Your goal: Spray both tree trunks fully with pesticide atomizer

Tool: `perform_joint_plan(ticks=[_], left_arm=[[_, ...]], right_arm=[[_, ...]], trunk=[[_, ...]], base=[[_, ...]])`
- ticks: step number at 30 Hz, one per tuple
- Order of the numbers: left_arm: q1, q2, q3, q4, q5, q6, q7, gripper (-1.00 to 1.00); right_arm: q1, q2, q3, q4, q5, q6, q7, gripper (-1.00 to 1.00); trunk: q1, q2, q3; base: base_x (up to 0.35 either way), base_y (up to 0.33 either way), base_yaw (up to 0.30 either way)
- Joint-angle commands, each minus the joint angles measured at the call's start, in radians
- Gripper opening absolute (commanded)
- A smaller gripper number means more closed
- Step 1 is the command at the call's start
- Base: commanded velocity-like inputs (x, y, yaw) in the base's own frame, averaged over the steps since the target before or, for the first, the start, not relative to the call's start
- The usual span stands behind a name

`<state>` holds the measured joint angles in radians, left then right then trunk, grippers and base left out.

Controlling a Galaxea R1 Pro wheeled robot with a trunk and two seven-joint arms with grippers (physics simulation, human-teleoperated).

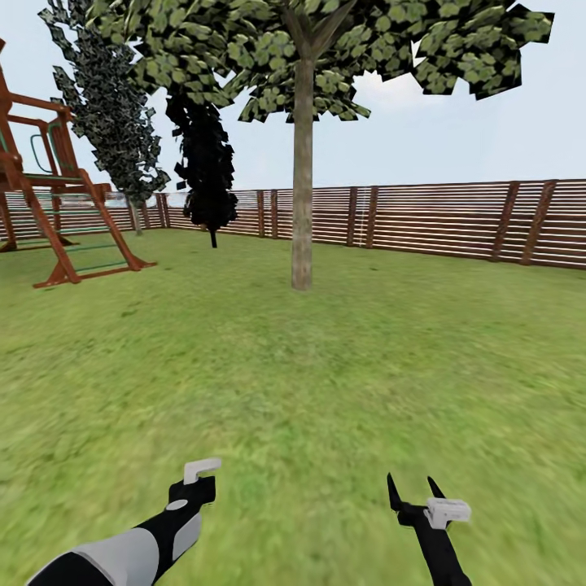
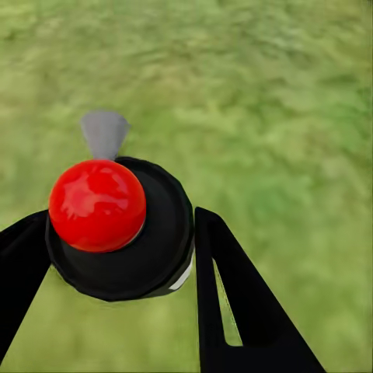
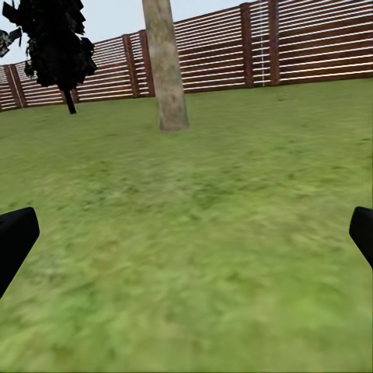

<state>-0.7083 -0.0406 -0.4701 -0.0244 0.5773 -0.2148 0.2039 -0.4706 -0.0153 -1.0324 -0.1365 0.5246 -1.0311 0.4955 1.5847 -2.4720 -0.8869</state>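
The left gripper [image 2: 116,256] holds the atomizer [image 2: 120,229]. Its two black fingers [image 2: 233,295] sit on each side of the round black body, and the red knob on top faces the wrist camera. The grey nozzle pokes out past the knob, over the grass [image 2: 272,93]. In the head view, the left gripper [image 1: 195,488] hangs low near the robot.

The right gripper [image 1: 415,492] is wide open and holds nothing. Its fingers [image 3: 15,241] sit far apart, and it points at the tree.

The tree [image 1: 303,171] stands well ahead, in front of the fence [image 1: 439,216]. A dark cypress [image 1: 207,171] and a wooden play frame [image 1: 57,203] stand off to the left.

I think the robot should now drive closer to the trunk [image 3: 165,66]. It is too far away to spray. It should keep a firm hold and turn the nozzle at the trunk, not down at the grass.
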Motion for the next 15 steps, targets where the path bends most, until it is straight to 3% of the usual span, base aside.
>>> perform_joint_plan(ticks=[1,15], left_arm=[[0.0,0.0,-0.001,0.0,0.0,0.0,0.0,-1.0],[0.0,0.0,-0.001,0.0,0.0,0.0,0.0,-1.0]], right_arm=[[0.0,0.0,0.0,0.0,0.0,0.0,0.0,1.0],[0.0,0.0,0.0,0.0,0.0,0.0,0.0,1.0]], trunk=[[0.0,0.0,0.0],[0.0,0.0,0.0]], base=[[0.337,0.0,0.0],[0.337,0.0,0.0]])
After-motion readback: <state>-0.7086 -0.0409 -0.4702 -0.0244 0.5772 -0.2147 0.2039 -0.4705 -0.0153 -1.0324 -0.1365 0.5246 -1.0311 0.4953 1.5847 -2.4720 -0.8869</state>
